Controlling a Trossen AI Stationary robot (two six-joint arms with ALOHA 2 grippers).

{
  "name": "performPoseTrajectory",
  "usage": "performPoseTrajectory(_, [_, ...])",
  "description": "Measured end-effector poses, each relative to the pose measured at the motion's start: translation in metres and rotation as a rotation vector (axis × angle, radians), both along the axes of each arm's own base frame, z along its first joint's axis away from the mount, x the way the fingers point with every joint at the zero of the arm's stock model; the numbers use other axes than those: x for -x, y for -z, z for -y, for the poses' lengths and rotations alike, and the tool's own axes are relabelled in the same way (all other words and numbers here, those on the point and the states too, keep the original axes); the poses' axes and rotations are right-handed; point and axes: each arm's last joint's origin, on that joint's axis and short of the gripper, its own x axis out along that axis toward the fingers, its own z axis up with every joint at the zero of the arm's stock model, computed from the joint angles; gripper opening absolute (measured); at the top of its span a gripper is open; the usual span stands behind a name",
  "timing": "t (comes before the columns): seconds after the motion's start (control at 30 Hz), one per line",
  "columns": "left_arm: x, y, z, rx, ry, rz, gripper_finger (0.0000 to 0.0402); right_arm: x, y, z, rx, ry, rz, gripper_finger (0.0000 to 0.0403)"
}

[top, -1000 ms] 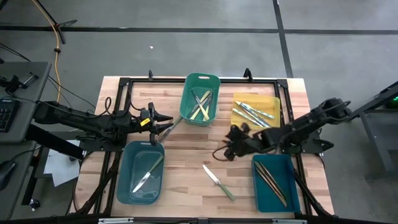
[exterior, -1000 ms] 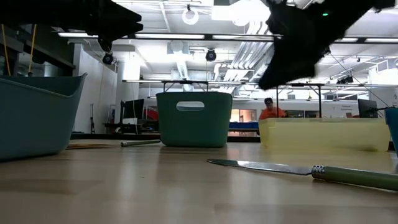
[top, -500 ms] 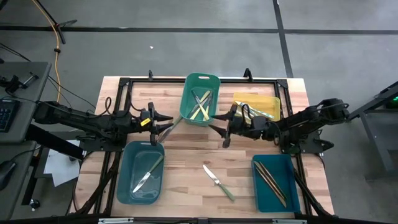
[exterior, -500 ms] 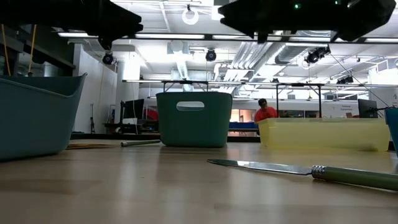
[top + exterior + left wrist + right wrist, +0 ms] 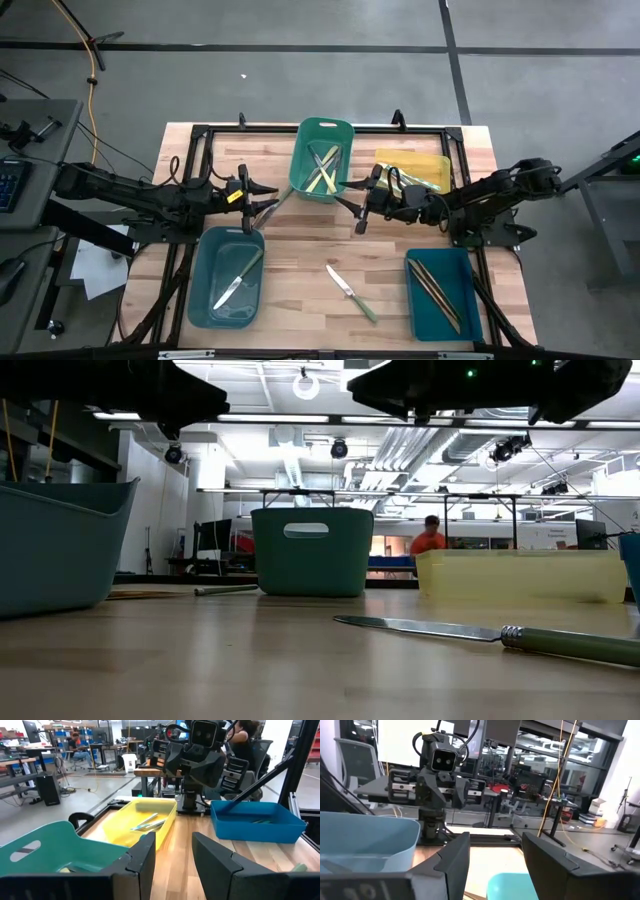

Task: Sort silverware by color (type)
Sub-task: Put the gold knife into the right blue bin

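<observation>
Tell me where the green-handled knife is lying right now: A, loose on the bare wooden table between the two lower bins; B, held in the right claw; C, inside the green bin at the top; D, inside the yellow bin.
A: the green-handled knife lies loose on the wooden table, between the teal bin and the blue bin, and neither claw touches it.

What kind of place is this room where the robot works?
Probably a robotics lab or open workshop. Exposed pipes and lamps hang from the ceiling, workbenches with monitors fill the room beyond the wooden table, and a person stands in the background.
</observation>
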Motion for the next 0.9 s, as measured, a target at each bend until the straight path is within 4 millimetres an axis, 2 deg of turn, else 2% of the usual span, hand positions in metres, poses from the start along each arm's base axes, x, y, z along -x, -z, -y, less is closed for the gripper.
performPoseTrajectory(0.43, [0.000, -0.004, 0.000, -0.082, -0.001, 0.026, 0.0119, -0.001, 0.010, 0.000, -0.148, -0.012, -0.059, 0.0177])
performPoseTrajectory(0.7, [0.000, -0.004, 0.000, -0.108, -0.004, 0.018, 0.0119, -0.001, 0.010, 0.000, -0.163, -0.013, -0.058, 0.0177])
performPoseTrajectory(0.77, [0.000, -0.003, -0.002, -0.022, -0.070, 0.021, 0.0119, -0.001, 0.010, 0.000, -0.163, -0.013, -0.060, 0.0177])
performPoseTrajectory(0.83, [0.000, 0.001, -0.008, 0.075, -0.220, 0.006, 0.0119, -0.001, 0.010, 0.000, -0.170, -0.013, -0.059, 0.0177])
performPoseTrajectory(0.9, [-0.001, 0.006, -0.016, 0.119, -0.330, -0.067, 0.0119, -0.001, 0.010, 0.000, -0.177, -0.014, -0.057, 0.0177])
